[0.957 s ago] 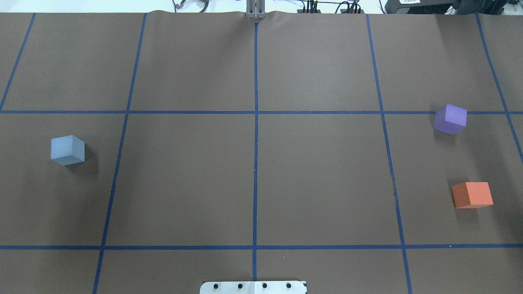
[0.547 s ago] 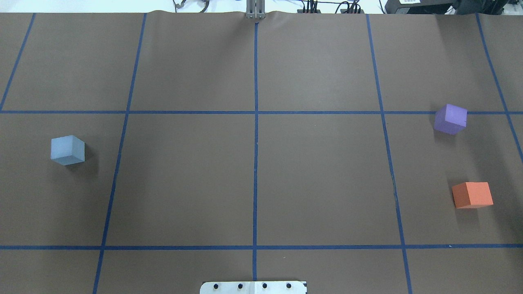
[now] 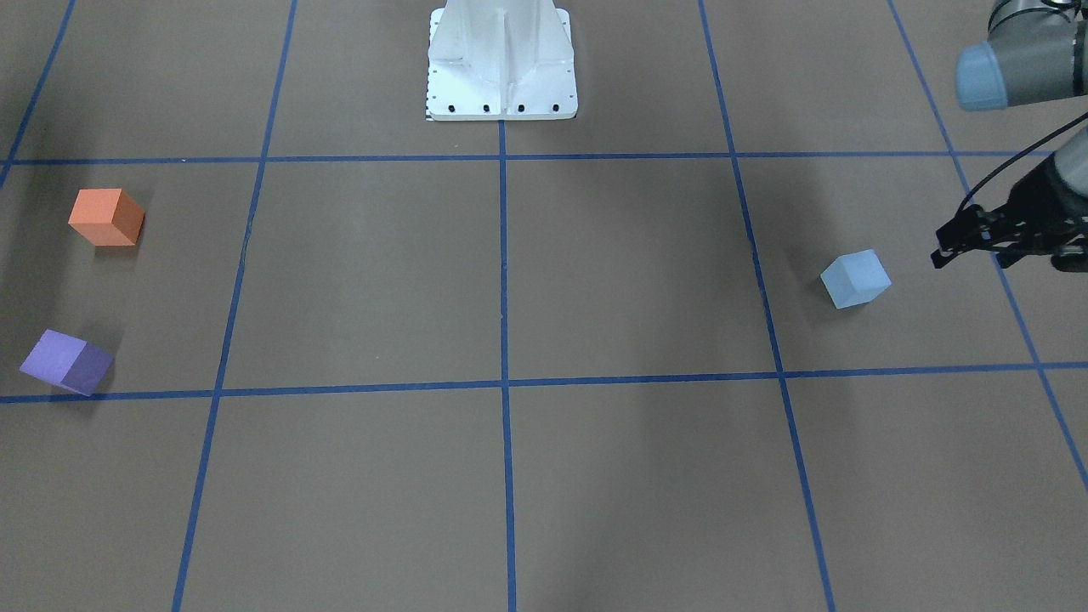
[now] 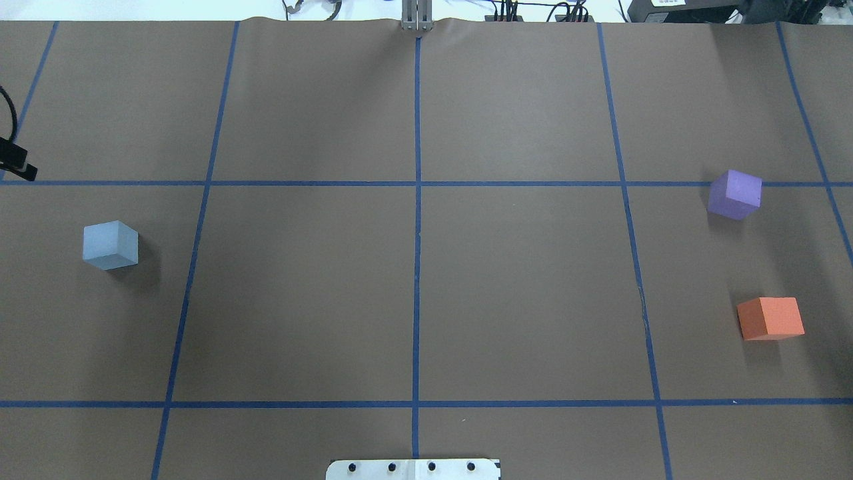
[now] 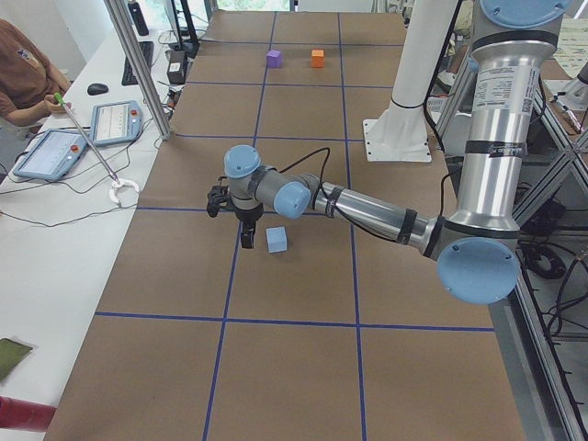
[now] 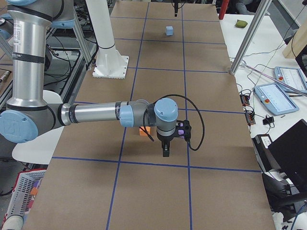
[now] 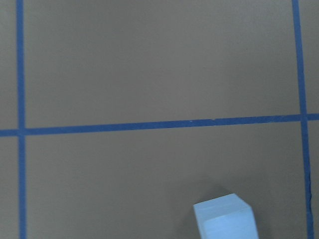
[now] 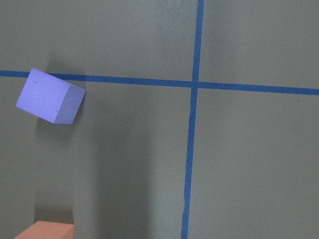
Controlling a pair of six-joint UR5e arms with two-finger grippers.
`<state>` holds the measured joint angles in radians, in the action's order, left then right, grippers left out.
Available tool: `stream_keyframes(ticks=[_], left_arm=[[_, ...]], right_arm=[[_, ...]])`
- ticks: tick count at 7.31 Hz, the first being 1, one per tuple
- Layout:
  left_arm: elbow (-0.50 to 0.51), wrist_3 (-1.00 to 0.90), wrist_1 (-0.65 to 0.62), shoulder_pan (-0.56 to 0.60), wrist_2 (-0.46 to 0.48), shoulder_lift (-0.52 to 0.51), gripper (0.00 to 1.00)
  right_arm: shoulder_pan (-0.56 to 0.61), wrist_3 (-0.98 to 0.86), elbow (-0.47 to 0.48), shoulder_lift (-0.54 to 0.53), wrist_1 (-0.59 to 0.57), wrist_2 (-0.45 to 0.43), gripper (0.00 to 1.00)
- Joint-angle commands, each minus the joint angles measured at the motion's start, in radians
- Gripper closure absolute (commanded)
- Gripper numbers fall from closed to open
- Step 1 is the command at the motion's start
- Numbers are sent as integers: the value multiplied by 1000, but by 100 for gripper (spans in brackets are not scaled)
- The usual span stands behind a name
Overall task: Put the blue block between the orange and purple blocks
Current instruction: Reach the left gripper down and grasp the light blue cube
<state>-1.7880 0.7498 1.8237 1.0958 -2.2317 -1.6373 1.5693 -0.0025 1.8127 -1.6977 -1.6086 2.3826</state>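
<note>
The light blue block sits on the brown table at the robot's left; it also shows in the front view and the left wrist view. The purple block and the orange block sit apart at the robot's far right, with bare table between them. My left gripper hovers beside the blue block, on its outer side. Its fingers look wide open and empty. My right gripper hangs near the orange block. I cannot tell whether it is open or shut.
The white robot base stands at the table's near middle edge. Blue tape lines grid the brown cover. An operator and tablets are at a side bench beyond the table's far edge.
The tip of my left gripper has come into the overhead view at its left edge. The three blocks have not moved.
</note>
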Motion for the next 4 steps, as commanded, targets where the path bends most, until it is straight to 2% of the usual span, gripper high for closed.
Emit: stream_keyframes(ticks=[1, 4], left_arm=[[40, 213, 142, -130, 110, 5, 0], [97, 212, 152, -195, 129, 5, 0]], right_arm=[[0, -1, -1, -2, -1, -2, 1], [0, -2, 0, 0, 1, -6, 0]])
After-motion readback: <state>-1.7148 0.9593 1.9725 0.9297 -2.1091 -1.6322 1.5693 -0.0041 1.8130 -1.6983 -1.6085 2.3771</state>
